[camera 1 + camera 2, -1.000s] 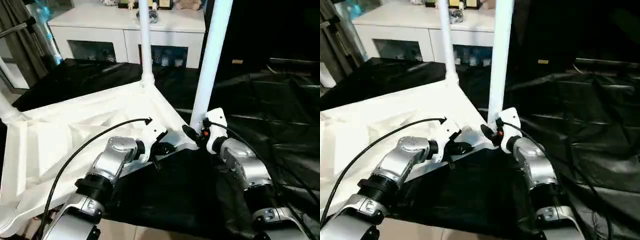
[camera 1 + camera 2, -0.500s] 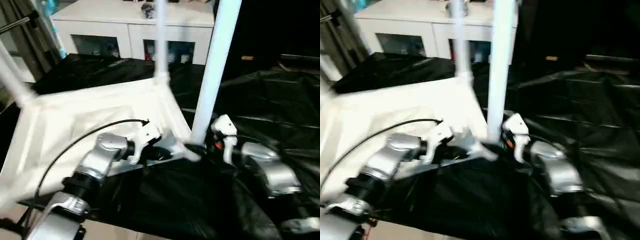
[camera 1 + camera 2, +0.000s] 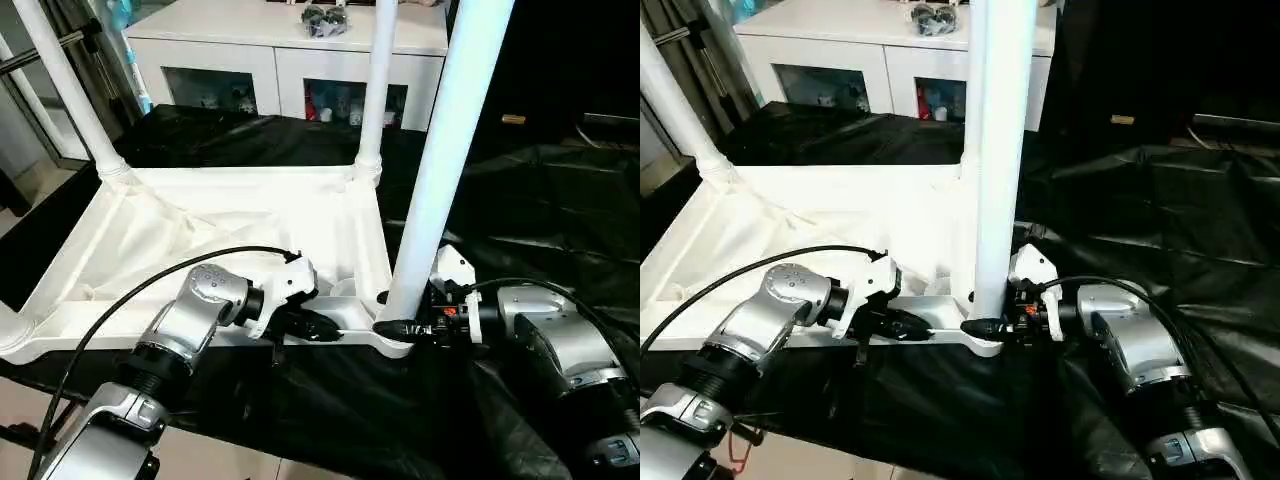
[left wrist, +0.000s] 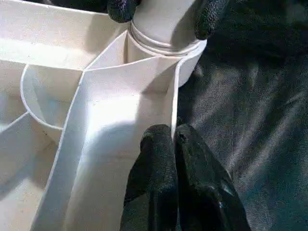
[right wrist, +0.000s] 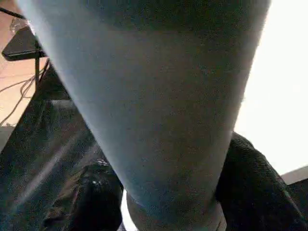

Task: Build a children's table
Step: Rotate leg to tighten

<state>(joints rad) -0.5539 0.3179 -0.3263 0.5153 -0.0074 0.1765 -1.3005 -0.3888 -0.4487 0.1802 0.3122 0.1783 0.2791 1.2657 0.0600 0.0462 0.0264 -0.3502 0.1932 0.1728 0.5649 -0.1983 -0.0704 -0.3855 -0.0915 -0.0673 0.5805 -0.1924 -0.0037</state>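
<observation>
The white tabletop (image 3: 230,225) lies upside down on black sheeting, ribbed underside up. Three white legs stand in its corner sockets: far left (image 3: 70,90), far right (image 3: 372,95) and near right (image 3: 450,150). My left gripper (image 3: 322,326) is shut on the tabletop's thin near edge wall, its fingers (image 4: 154,159) pinching that wall beside the near right socket (image 4: 159,45). My right gripper (image 3: 398,328) is shut on the base of the near right leg (image 5: 159,106), one finger on each side. The near left socket (image 3: 15,338) sits at the picture's edge.
Black sheeting (image 3: 540,200) covers the work surface around and right of the tabletop. A white cabinet with glass doors (image 3: 290,60) stands behind, with small items on top. A dark stand (image 3: 45,55) and bare floor (image 3: 25,190) lie at the far left.
The whole view has shifted. The tabletop has swung round with both grippers holding on, so its near edge now runs across in front of me. My right forearm now reaches in from the right.
</observation>
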